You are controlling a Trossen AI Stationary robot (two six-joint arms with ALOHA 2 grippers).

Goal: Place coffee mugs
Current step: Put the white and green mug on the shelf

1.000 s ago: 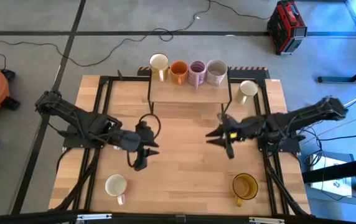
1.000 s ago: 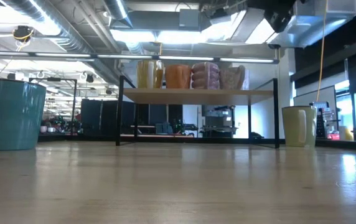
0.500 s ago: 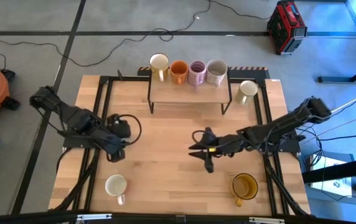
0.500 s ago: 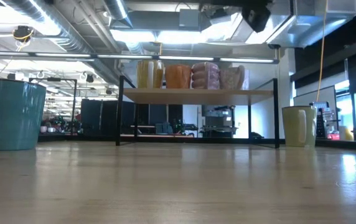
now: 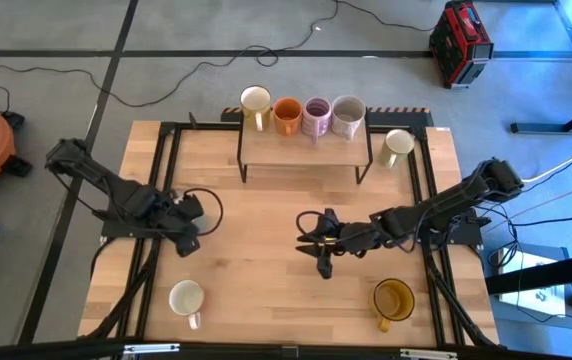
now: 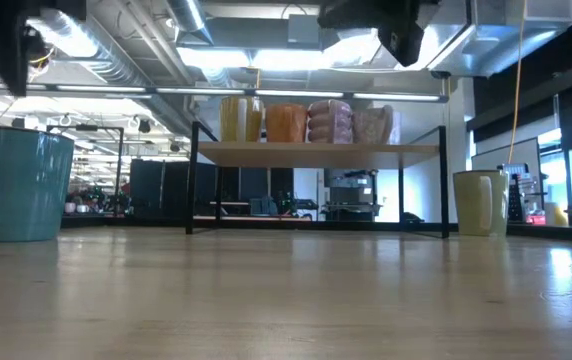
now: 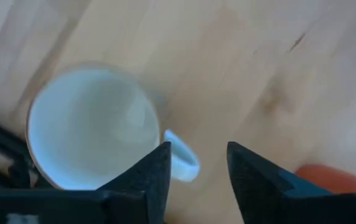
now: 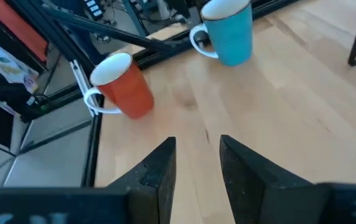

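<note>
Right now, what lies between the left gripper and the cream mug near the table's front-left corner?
Only bare wooden table, in the high view. The left gripper hangs open, apart from the cream mug.

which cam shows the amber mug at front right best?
High view: the amber mug shows whole from above on the table's front right, handle included, nothing covering it. The low view and both wrist views don't show it at all.
</note>
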